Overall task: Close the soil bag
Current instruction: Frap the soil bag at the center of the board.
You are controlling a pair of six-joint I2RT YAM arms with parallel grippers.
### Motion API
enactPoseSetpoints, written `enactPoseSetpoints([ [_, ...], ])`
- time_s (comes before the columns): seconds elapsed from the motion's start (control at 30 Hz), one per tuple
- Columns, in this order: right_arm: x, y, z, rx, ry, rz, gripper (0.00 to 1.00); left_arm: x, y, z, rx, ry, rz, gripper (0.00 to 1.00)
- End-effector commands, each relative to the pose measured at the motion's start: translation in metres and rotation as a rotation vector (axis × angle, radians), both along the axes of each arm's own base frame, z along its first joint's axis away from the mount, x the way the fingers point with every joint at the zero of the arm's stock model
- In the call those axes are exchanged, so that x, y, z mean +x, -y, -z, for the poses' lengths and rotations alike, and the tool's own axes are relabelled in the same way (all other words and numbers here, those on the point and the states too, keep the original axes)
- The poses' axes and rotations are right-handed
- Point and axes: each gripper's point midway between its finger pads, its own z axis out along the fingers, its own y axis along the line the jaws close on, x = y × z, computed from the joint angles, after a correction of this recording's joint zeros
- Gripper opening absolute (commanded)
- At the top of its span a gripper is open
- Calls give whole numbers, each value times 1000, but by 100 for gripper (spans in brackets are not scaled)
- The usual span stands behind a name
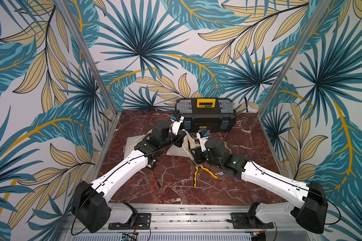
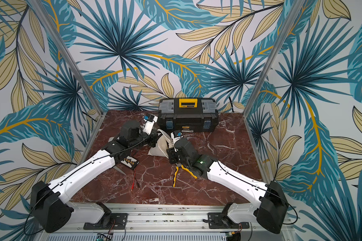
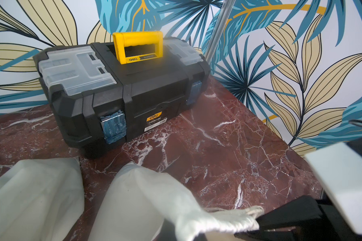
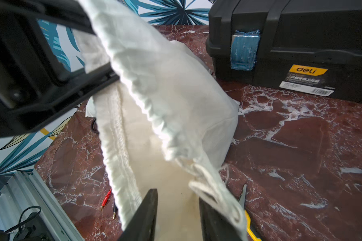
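Cord [image 4: 209, 184] may slip free
Left gripper [image 3: 262, 222] pinches the soil bag [image 1: 176, 151], mid-frame; right gripper [image 4: 177, 200] is half open, cord only draped.

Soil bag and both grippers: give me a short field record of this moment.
soil bag: white cloth, lying on the table in front of the toolbox
bag mouth: open, one rim gathered
left gripper: shut on the drawstring, lifting that end
right gripper: open, jaws apart at the bag's mouth
nearby: yellow-handled pliers on the table under the right arm
task status: bag not closed
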Motion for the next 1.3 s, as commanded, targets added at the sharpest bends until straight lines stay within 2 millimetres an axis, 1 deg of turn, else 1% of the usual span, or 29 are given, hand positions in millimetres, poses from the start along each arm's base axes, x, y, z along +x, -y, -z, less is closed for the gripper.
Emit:
enactPoseSetpoints([
  [0.0, 4, 7, 3, -16, 10, 37, 42, 2, 7, -34, -64, 77, 14, 0],
  [0.07, 8, 6, 2, -7, 24, 50, 45, 1, 8, -34, -63, 76, 20, 0],
  [0.17, 15, 9, -5, 4, 58, 87, 45, 2, 7, -33, -57, 76, 16, 0],
  [0.3, 16, 14, -13, -6, 90, 95, 46, 2, 6, -30, -45, 71, 11, 0],
  [0.47, 14, 12, -15, -21, 94, 67, 46, 3, 4, -29, -35, 73, -1, 0],
  [0.57, 15, 10, -11, -35, 93, 63, 45, 2, 5, -32, -46, 74, 10, 0],
  [0.77, 25, 20, -15, -55, 147, 123, 44, 1, 6, -29, -34, 69, 18, 0],
  [0.9, 36, 15, -12, -67, 179, 136, 43, 0, 9, -28, -51, 65, 33, 0],
  [0.97, 40, 13, -10, -75, 190, 140, 41, -1, 9, -28, -51, 64, 37, 0],
  [1.07, 40, 4, -11, -61, 192, 108, 36, -2, 8, -29, -50, 66, 35, 0],
  [1.17, 35, -4, -11, -47, 177, 66, 23, -2, 8, -32, -51, 73, 35, 0],
  [1.27, 30, -2, -13, -52, 165, 42, 7, 1, 4, -30, -27, 79, 11, 0],
])
